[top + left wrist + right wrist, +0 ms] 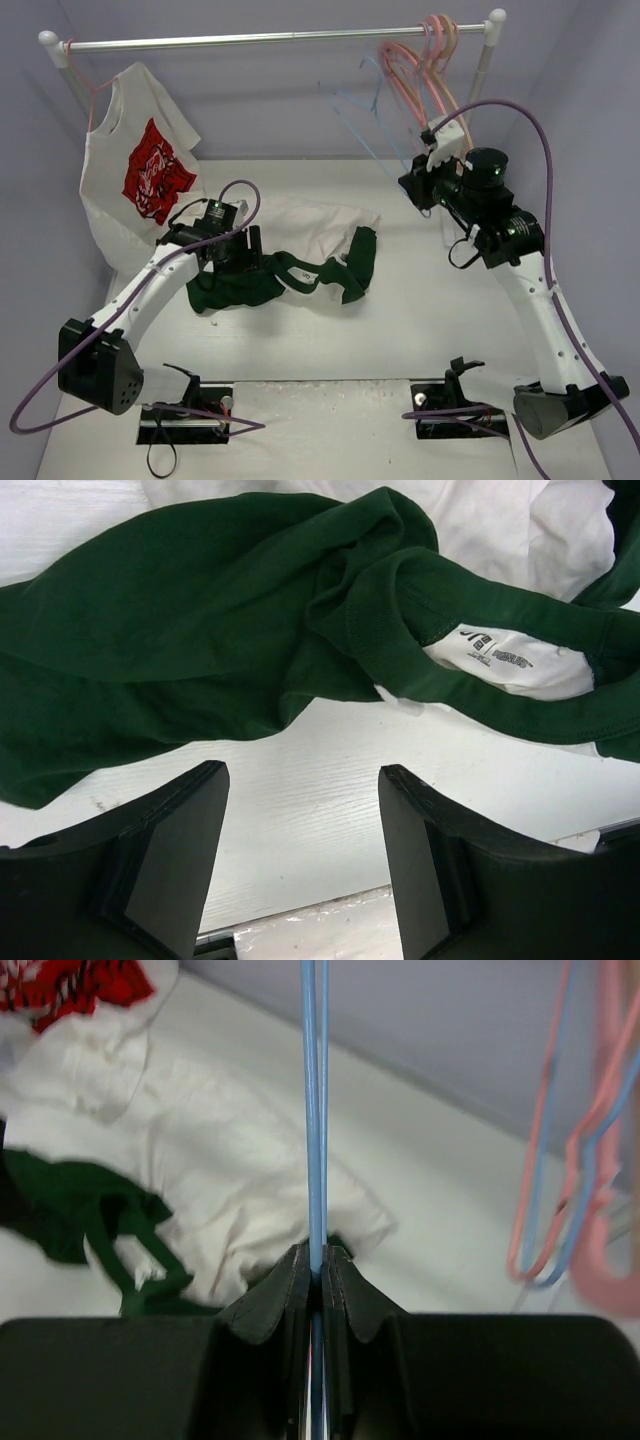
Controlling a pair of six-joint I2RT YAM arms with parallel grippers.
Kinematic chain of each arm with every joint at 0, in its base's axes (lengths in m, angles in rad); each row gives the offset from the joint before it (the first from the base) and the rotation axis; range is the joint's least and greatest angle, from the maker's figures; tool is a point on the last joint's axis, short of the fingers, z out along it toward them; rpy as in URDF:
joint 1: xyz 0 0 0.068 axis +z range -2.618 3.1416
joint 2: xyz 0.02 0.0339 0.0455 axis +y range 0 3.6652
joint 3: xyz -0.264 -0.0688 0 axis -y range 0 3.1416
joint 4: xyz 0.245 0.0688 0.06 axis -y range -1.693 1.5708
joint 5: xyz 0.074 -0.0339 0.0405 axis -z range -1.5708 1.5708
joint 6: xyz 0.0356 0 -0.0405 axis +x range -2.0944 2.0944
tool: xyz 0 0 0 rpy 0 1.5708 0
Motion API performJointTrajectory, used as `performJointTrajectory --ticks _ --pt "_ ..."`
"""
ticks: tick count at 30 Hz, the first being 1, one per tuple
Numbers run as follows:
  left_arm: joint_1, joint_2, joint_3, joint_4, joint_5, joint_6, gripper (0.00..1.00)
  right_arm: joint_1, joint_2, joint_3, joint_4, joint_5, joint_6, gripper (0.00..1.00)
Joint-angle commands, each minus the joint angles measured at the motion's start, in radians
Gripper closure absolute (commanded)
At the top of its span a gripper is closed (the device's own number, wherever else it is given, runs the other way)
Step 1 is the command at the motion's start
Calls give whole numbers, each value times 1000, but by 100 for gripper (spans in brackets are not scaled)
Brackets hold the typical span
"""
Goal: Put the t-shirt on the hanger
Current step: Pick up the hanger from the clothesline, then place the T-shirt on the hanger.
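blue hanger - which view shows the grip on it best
Right wrist: the right gripper is shut on the blue hanger, wire plainly pinched. Top view shows only faint blue lines; left wrist shows none of it.

top: overhead, rear | left wrist: close, down | right wrist: forward | shared: t-shirt [310,235]

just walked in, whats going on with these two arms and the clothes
The right gripper is shut on the light-blue hanger, holding it up at the right side. The left gripper hangs open over the t-shirt, close to its green collar, gripping nothing. The t-shirt lies crumpled on the table, not yet on the hanger.
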Motion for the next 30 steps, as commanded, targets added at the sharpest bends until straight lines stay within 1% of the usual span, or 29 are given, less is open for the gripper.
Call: performJointTrajectory --ticks 1,5,7,11,16,17,23,27,28,30 --pt "-19 27 51 75 51 -28 40 8 -88 -92 -66 -100 -38 100" --pt "-31 94 52 126 83 -72 40 8 -174 -180 -110 -121 -35 100" --pt "-29 127 86 135 79 -91 40 8 -210 -213 -120 -123 -25 100" --pt "-32 167 132 151 27 -156 40 8 -245 -249 -127 -127 -3 100" --pt "-68 220 172 137 -76 -180 41 8 -279 -259 -149 -118 3 100" --pt "-68 226 174 137 -85 -189 44 8 -289 -262 -149 -115 5 100" --pt "-89 285 203 109 -139 -180 50 8 -311 -278 -150 -109 18 100" --pt "-104 318 204 118 -147 -180 55 8 -317 -286 -155 -113 15 100" --pt "-104 322 201 121 -144 -181 59 8 -316 -286 -160 -113 14 100" --pt "-104 322 200 125 -141 -184 65 6 -314 -282 -176 -123 -2 100"
